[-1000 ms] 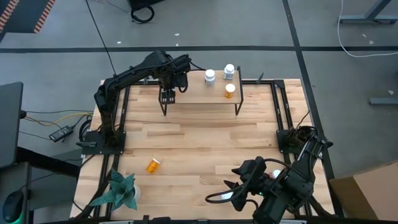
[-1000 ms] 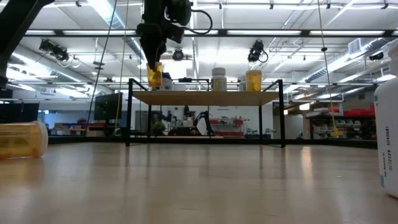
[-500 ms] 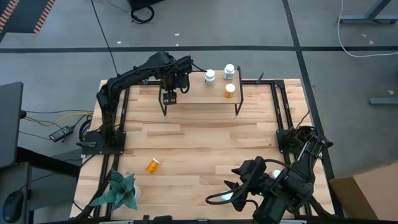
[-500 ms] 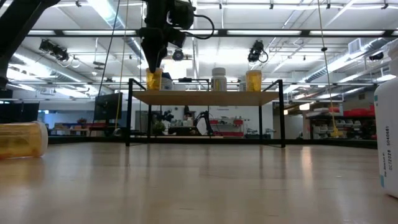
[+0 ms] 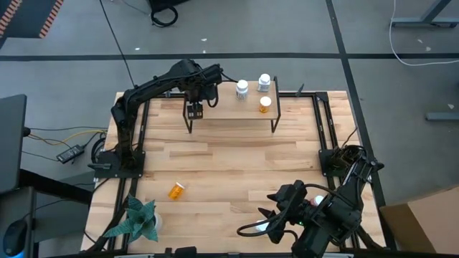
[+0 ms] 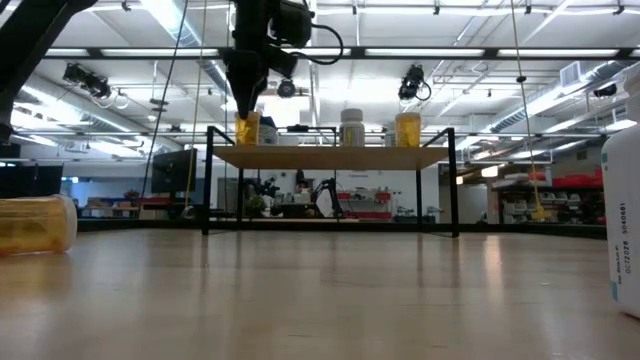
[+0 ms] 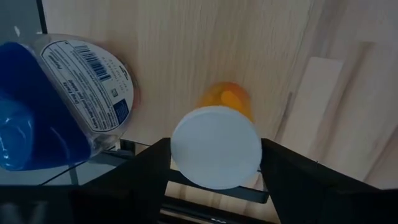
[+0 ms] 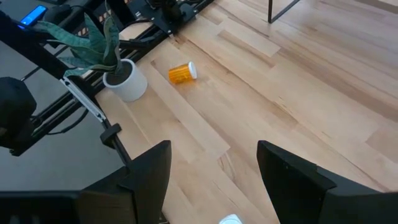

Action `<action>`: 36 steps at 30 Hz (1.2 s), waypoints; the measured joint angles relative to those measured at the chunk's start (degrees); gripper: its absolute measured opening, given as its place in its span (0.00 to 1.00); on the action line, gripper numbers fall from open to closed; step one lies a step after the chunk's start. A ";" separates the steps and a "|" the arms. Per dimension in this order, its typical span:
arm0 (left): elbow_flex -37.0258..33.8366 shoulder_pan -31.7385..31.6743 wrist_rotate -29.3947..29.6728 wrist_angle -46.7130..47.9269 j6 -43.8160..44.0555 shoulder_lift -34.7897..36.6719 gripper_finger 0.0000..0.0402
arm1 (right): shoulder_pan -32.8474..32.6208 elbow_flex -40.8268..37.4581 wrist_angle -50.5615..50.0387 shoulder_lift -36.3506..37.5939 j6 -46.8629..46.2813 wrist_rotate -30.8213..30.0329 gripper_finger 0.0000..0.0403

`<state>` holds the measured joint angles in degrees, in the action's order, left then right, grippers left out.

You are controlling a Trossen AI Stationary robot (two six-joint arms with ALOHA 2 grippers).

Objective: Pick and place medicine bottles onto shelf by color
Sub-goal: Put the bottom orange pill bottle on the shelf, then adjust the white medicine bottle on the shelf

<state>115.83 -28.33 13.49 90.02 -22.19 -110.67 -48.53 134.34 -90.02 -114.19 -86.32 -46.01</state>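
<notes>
Two robot arms sorted pill bottles onto a small shelf (image 5: 229, 109) on the worktop (image 5: 229, 172).

Four bottles stood on it already. The left gripper (image 7: 214, 177), fingers slightly apart, flanked an orange bottle (image 7: 217, 140) there, seemingly just set down. Another orange bottle (image 5: 176, 190) lay unsorted. The right gripper (image 8: 214, 168) waited, fingers apart and empty.

Setting was a robotics lab or workshop hall: grey concrete floor (image 5: 301, 29) with loose cables (image 5: 419, 25), ceiling strip lights (image 6: 170, 15), overhead trusses carrying cameras (image 6: 415, 85), distant benches, and two arms bolted to a wooden table (image 5: 229, 165).
</notes>
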 joint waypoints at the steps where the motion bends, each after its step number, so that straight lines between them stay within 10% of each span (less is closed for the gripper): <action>1: 0.00 0.02 -0.01 0.00 0.42 0.00 0.61 | 0.00 0.00 0.01 0.00 0.03 0.01 0.61; 29: 0.11 3.51 1.51 -1.27 7.05 7.75 0.77 | 0.01 0.00 0.00 0.00 2.44 -0.45 0.61; 36: 0.11 9.64 1.20 -18.71 21.71 11.41 0.77 | -0.09 0.00 0.00 0.00 2.66 -4.28 0.61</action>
<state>115.94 -18.69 14.69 71.31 -0.48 -99.27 -48.63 134.34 -90.02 -114.19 -83.66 -50.28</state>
